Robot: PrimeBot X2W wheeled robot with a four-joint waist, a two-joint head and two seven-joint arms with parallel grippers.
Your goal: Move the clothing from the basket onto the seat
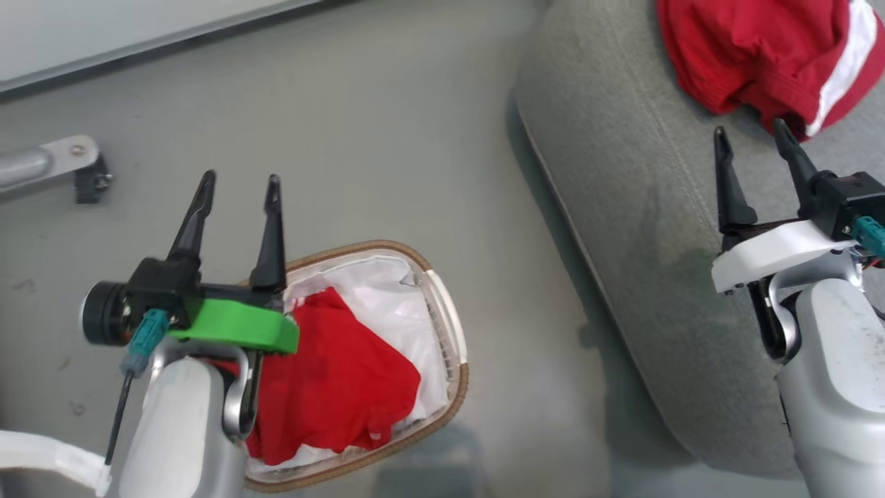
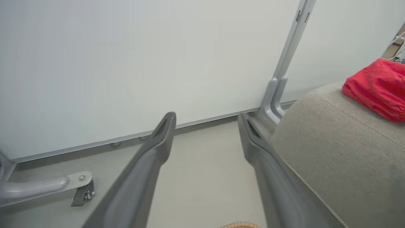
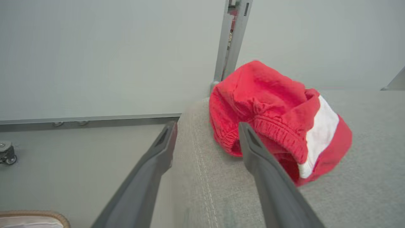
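Hovering spread wide and empty, the right gripper (image 1: 750, 128) sits over the seat (image 1: 622, 207). One fingertip is just beside the red-and-white clothing (image 1: 760, 55) bunched near the seat's stitched edge; touching or not, I cannot tell. Left gripper (image 1: 240, 176), fingers apart too and gripping nothing, hangs above the basket (image 1: 453, 332), where another red piece (image 1: 339, 373) lies on the white liner (image 1: 387, 297).

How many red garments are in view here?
2. One red garment lies bunched on the seat, beyond the right gripper; another garment sits in the basket, by the left gripper. More may be hidden beneath it.
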